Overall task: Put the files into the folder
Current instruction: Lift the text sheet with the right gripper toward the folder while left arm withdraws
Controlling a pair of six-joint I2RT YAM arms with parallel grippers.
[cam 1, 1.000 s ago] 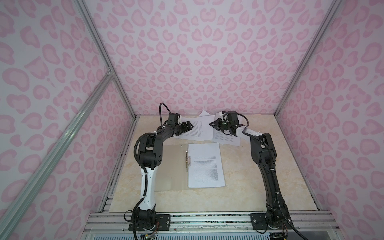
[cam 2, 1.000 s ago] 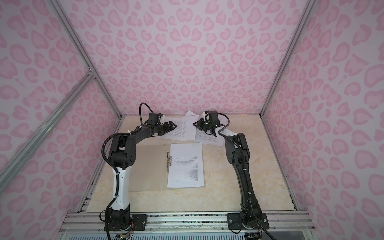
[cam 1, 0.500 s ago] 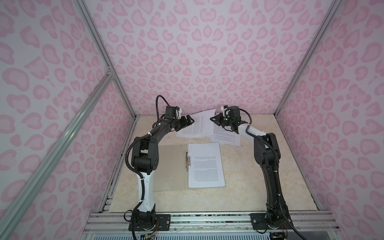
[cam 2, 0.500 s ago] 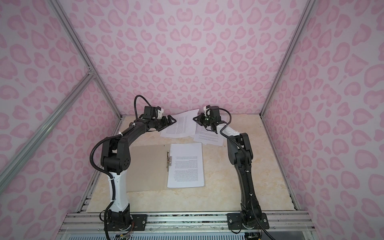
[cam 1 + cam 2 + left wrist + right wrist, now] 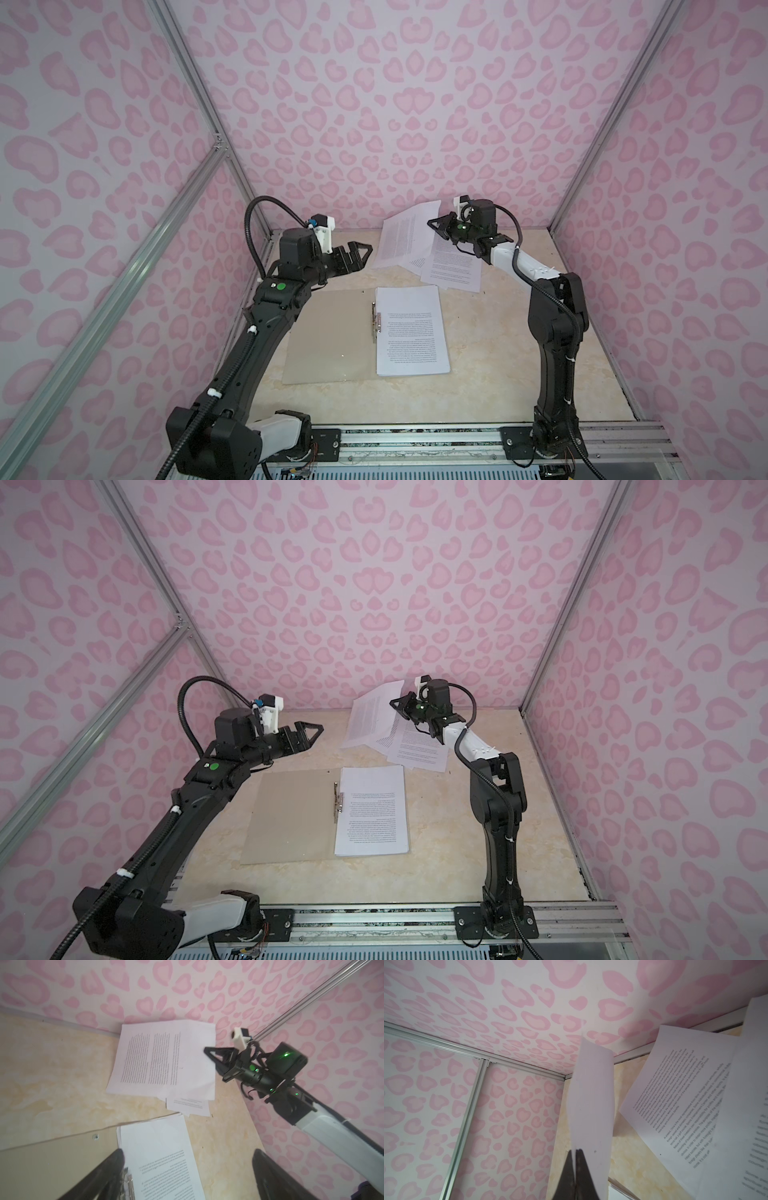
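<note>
Moved: right hand higher, far side, pinched tight on lifted sheet.
Left hand: spread wide, empty.
Files: far counter; some on open folder, centre.

My folder is plain beige-grey, its spine clip silvery. The sheets on it are white with fine black lines of print, as are the files beyond it and the raised sheet, whose back shows blank white. Under the folder the tabletop is cream with pale yellow marbling. Around it the walls are whitish-lilac strewn with pink heart-like spots, edged by silver-grey rails. My right gripper and left gripper are black. My left arm and right arm are black with white links and green lights.
</note>
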